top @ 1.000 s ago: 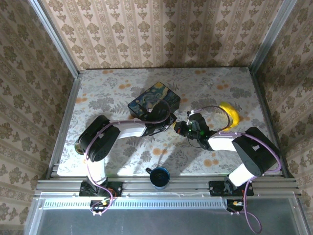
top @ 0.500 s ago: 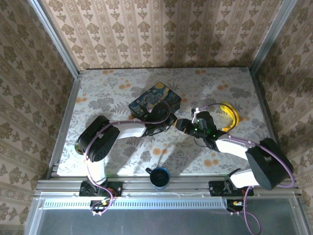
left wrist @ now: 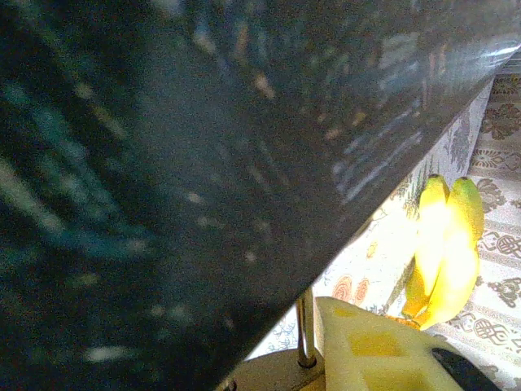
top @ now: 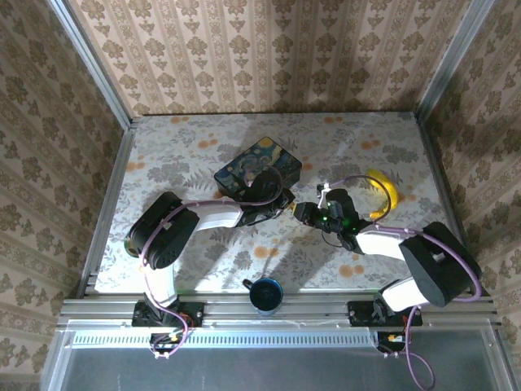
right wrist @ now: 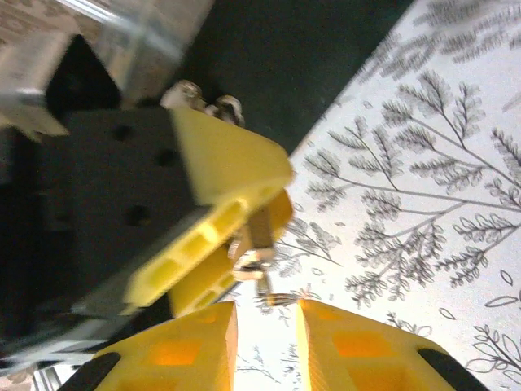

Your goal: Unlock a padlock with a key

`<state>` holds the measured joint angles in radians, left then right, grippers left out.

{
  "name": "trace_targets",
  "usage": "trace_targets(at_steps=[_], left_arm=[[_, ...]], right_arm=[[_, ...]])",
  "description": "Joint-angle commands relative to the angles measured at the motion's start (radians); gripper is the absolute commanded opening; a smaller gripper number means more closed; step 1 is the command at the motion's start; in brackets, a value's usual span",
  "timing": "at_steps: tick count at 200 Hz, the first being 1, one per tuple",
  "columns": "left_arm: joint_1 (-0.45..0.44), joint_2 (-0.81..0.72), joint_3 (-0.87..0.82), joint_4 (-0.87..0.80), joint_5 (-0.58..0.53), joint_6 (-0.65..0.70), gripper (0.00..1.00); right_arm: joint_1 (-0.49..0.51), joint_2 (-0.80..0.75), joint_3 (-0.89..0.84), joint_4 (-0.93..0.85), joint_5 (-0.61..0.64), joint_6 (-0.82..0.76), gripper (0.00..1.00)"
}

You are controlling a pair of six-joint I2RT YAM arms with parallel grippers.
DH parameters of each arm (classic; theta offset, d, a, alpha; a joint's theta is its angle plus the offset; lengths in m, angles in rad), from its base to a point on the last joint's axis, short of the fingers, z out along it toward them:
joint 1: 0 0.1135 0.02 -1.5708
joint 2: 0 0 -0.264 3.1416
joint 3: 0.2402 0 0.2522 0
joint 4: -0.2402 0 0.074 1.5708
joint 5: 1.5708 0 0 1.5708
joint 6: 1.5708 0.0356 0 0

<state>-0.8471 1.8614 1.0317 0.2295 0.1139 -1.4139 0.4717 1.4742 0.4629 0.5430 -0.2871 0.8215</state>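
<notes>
The left arm (top: pixel 207 213) and right arm (top: pixel 383 240) reach inward, left gripper (right wrist: pixel 281 195) pinched nearly closed, right gripper (right wrist: pixel 266 316) slightly parted just beside it.

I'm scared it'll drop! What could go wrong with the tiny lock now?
The padlock is tiny and pinched only at the left gripper's fingertips, so a nudge from the right gripper might knock it loose. The dark blue box sits very close, so an arm could bump it.
</notes>
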Motion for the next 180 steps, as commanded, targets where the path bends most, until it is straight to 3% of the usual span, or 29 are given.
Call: trace_targets(at_steps=[1,57,80,102,106,119,128,138,160,180], left_arm=[[0.002,-0.001,-0.007,-0.026,0.076,-0.018,0.00],[0.000,-0.004,-0.013,-0.028,0.089,-0.011,0.00],[-0.004,-0.010,-0.015,-0.026,0.093,0.001,0.00],[-0.004,-0.018,-0.033,0.009,0.094,0.029,0.01],[-0.004,-0.022,-0.041,0.017,0.089,0.036,0.09],[0.001,-0.040,-0.067,0.051,0.071,0.070,0.53],[0.004,-0.054,-0.079,0.064,0.064,0.099,0.70],[0.011,-0.071,-0.090,0.068,0.045,0.133,0.79],[0.016,-0.111,-0.140,0.114,-0.023,0.183,0.84],[0.019,-0.137,-0.183,0.171,-0.086,0.220,0.97]], right_arm=[[-0.001,0.047,0.036,0.083,-0.037,0.024,0.23],[-0.004,0.108,0.048,0.161,-0.040,0.045,0.14],[-0.007,0.129,0.067,0.164,-0.048,0.040,0.00],[-0.010,0.146,0.084,0.175,-0.059,0.058,0.00],[-0.010,0.148,0.083,0.181,-0.061,0.063,0.00],[-0.010,0.157,0.080,0.198,-0.063,0.085,0.00],[-0.010,0.164,0.077,0.210,-0.064,0.098,0.00],[-0.010,0.177,0.073,0.231,-0.069,0.115,0.00],[-0.010,0.207,0.068,0.288,-0.082,0.150,0.00],[-0.010,0.232,0.069,0.315,-0.083,0.165,0.00]])
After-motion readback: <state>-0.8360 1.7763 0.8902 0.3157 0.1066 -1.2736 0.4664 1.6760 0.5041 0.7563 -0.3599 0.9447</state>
